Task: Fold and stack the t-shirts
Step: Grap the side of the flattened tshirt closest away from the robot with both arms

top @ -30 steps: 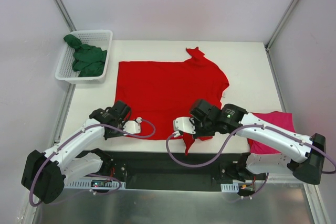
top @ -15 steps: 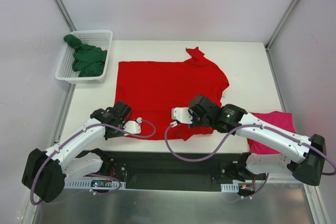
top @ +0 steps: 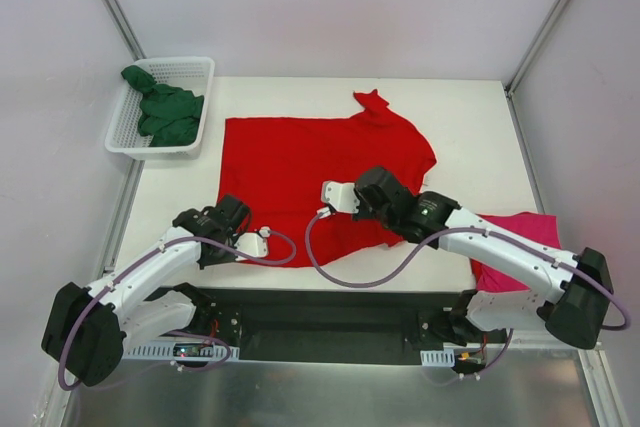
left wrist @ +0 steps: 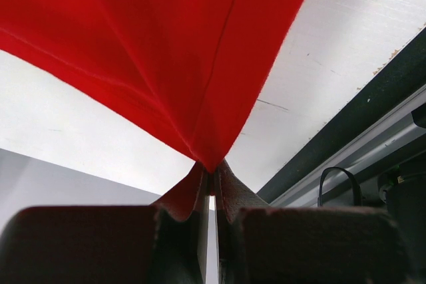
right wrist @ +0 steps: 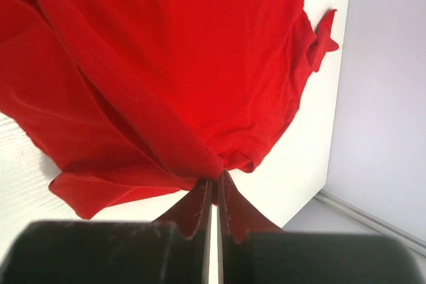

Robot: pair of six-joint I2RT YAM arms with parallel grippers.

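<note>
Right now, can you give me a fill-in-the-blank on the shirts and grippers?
1. The left gripper and the right gripper are both shut on the spread shirt, whose colour is ____.
2. The basket holds a crumpled shirt whose colour is ____.
3. On the table, the pink shirt lies at the near ____ corner.
Missing words: red; green; right.

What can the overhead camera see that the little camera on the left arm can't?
Overhead only: most of the red t-shirt, the green t-shirt in the white basket, the pink t-shirt, the right gripper. Left wrist only: up close, the left gripper shut on a peak of red cloth. Both: red cloth, white table.
</note>
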